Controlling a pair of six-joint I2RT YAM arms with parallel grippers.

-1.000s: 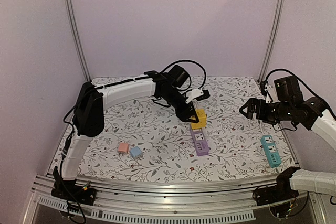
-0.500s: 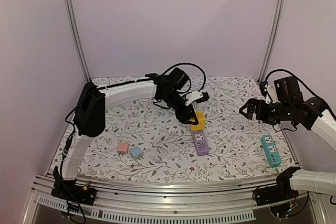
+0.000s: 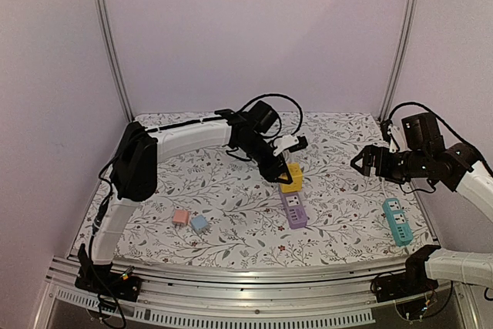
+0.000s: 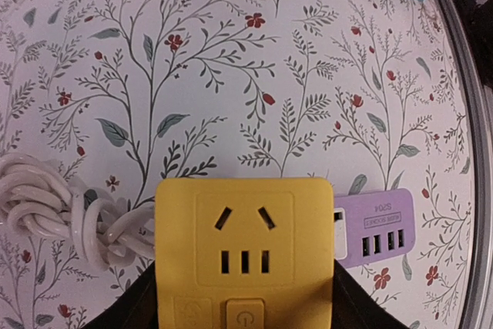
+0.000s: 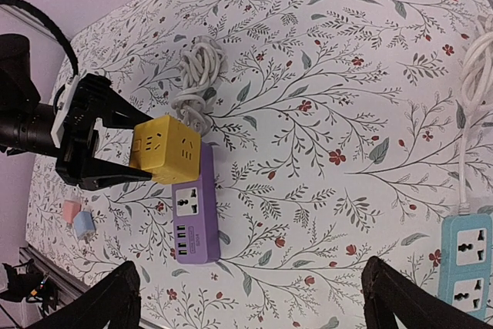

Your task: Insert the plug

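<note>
The plug is a yellow cube (image 3: 291, 176) with socket slots on its faces. My left gripper (image 3: 279, 172) is shut on it, one black finger on each side (image 4: 127, 310). The cube (image 5: 164, 148) sits over the far end of the purple power strip (image 5: 192, 217), which lies flat on the floral table. In the left wrist view the cube (image 4: 244, 252) fills the lower middle, with the purple strip (image 4: 377, 225) showing past its right side. Whether its prongs touch the strip is hidden. My right gripper (image 3: 360, 162) hovers open at the right, far from both.
A coiled white cable (image 3: 286, 142) lies just behind the cube. A teal power strip (image 3: 397, 221) lies at the right edge, with its own white cord. A small pink block (image 3: 181, 217) and a blue one (image 3: 199, 223) sit at the front left.
The left gripper and the yellow cube have shifted very slightly toward the purple strip. The right arm has not moved.
</note>
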